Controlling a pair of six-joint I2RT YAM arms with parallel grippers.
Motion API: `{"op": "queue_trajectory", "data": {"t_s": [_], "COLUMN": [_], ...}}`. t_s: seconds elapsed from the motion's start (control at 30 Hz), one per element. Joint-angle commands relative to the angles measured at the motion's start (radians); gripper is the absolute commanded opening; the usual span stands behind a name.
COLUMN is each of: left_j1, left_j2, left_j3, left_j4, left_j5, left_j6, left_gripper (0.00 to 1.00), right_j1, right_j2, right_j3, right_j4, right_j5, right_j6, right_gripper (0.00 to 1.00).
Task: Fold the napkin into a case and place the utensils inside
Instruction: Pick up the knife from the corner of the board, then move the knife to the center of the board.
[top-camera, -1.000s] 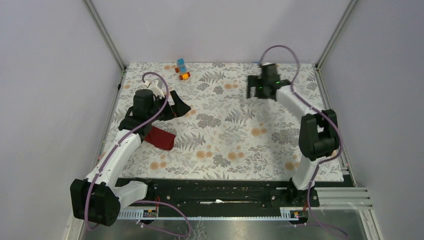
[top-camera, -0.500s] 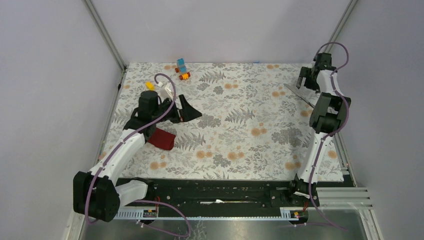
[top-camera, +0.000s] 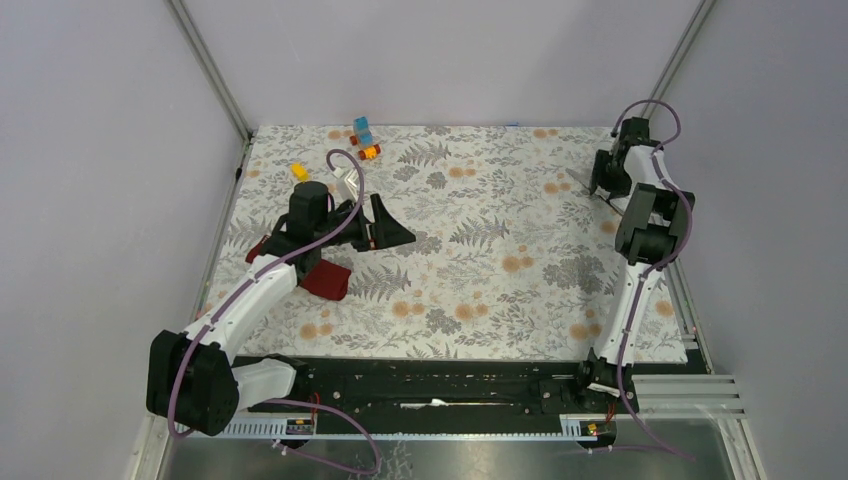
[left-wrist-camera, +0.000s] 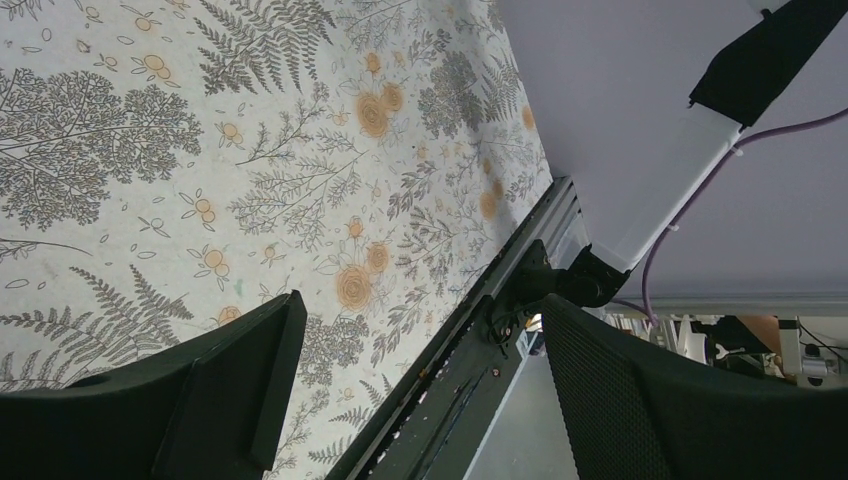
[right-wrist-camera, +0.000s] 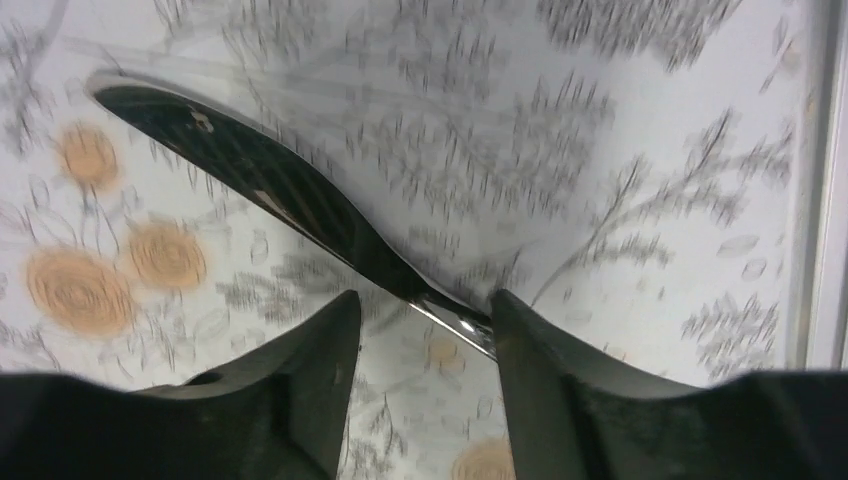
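We see the left gripper (top-camera: 392, 222) held above the fern-printed tablecloth (top-camera: 480, 260) on the left side, its two fingers (left-wrist-camera: 230, 390) spread wide with nothing between them. The napkin (top-camera: 322, 277) lies folded flat on the tablecloth close to the left edge, under that arm's forearm, so dark red cloth shows on both sides of the arm. At the far right corner the right gripper (right-wrist-camera: 420, 300) is down over the knife (right-wrist-camera: 270, 185), which lies flat on the tablecloth. Its jaws stand apart, one on each side of the narrow neck of the knife. The wrist view is blurred, so we cannot tell whether either finger touches the metal. Small toy blocks (top-camera: 364, 137) sit at the far edge, and a yellow block (top-camera: 298, 172) lies near the left arm.
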Motion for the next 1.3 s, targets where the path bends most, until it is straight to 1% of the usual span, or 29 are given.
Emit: {"op": "queue_trajectory", "data": {"t_s": [0.0, 0.1, 0.17, 0.23, 0.27, 0.33, 0.43, 0.5, 0.63, 0.7, 0.77, 0.8, 0.83, 0.93, 1.0, 1.07, 1.1, 1.13, 1.17, 1.23, 1.27], "left_j1": [0.003, 0.002, 0.003, 0.003, 0.002, 0.002, 0.002, 0.002, 0.002, -0.001, -0.018, -0.034, -0.054, -0.117, -0.163, -0.217, -0.246, -0.273, -0.305, -0.359, -0.380], "left_j2": [-0.022, -0.039, -0.052, -0.057, -0.058, -0.062, -0.072, -0.074, -0.062, -0.042, -0.022, -0.016, -0.011, 0.019, 0.040, 0.061, 0.077, 0.098, 0.126, 0.202, 0.248], "left_j3": [0.041, 0.045, 0.051, 0.060, 0.065, 0.069, 0.048, 0.020, -0.068, -0.109, -0.141, -0.148, -0.154, -0.167, -0.169, -0.155, -0.136, -0.111, -0.072, 0.011, 0.047], "left_j4": [0.071, 0.055, 0.032, -0.013, -0.043, -0.089, -0.115, -0.104, -0.021, 0.004, 0.022, 0.015, 0.007, -0.004, -0.006, -0.026, -0.047, -0.076, -0.111, -0.203, -0.226], "left_j5": [0.026, 0.007, -0.011, -0.051, -0.076, -0.118, -0.163, -0.176, -0.194, -0.221, -0.259, -0.295, -0.330, -0.409, -0.468, -0.545, -0.587, -0.627, -0.667, -0.724, -0.732], "left_j6": [-0.032, -0.044, -0.048, -0.049, -0.048, -0.045, -0.061, -0.089, -0.185, -0.242, -0.283, -0.298, -0.315, -0.384, -0.438, -0.498, -0.519, -0.536, -0.537, -0.538, -0.547], "left_gripper": [0.92, 0.91, 0.89, 0.88, 0.88, 0.88, 0.88, 0.84, 0.74, 0.70, 0.72, 0.74, 0.77, 0.79, 0.79, 0.80, 0.82, 0.87, 0.89, 0.94, 0.96], "right_j1": [0.035, 0.078, 0.120, 0.176, 0.207, 0.292, 0.406, 0.482, 0.660, 0.734, 0.793, 0.821, 0.846, 0.900, 0.935, 0.947, 0.946, 0.944, 0.942, 0.921, 0.898], "right_j2": [-0.103, -0.134, -0.150, -0.178, -0.190, -0.245, -0.321, -0.359, -0.433, -0.466, -0.497, -0.512, -0.521, -0.529, -0.534, -0.551, -0.573, -0.618, -0.658, -0.733, -0.769], "right_j3": [-0.187, -0.264, -0.309, -0.363, -0.395, -0.485, -0.629, -0.704, -0.832, -0.868, -0.883, -0.889, -0.890, -0.893, -0.900, -0.903, -0.909, -0.914, -0.918, -0.923, -0.932], "right_j4": [-0.062, -0.060, -0.063, -0.065, -0.066, -0.043, 0.001, 0.014, 0.058, 0.085, 0.100, 0.112, 0.123, 0.162, 0.194, 0.200, 0.200, 0.195, 0.181, 0.115, 0.089], "right_j5": [-0.025, 0.031, 0.055, 0.067, 0.080, 0.053, 0.030, 0.028, -0.016, -0.071, -0.077, -0.081, -0.085, -0.107, -0.125, -0.130, -0.117, -0.087, -0.043, 0.084, 0.146], "right_j6": [0.069, 0.089, 0.107, 0.132, 0.153, 0.180, 0.212, 0.237, 0.310, 0.357, 0.405, 0.422, 0.440, 0.482, 0.499, 0.516, 0.522, 0.526, 0.532, 0.552, 0.561], "right_gripper": [0.52, 0.35, 0.26, 0.21, 0.20, 0.20, 0.20, 0.18, 0.17, 0.16, 0.16, 0.15, 0.15, 0.16, 0.18, 0.25, 0.31, 0.38, 0.46, 0.62, 0.66]}}
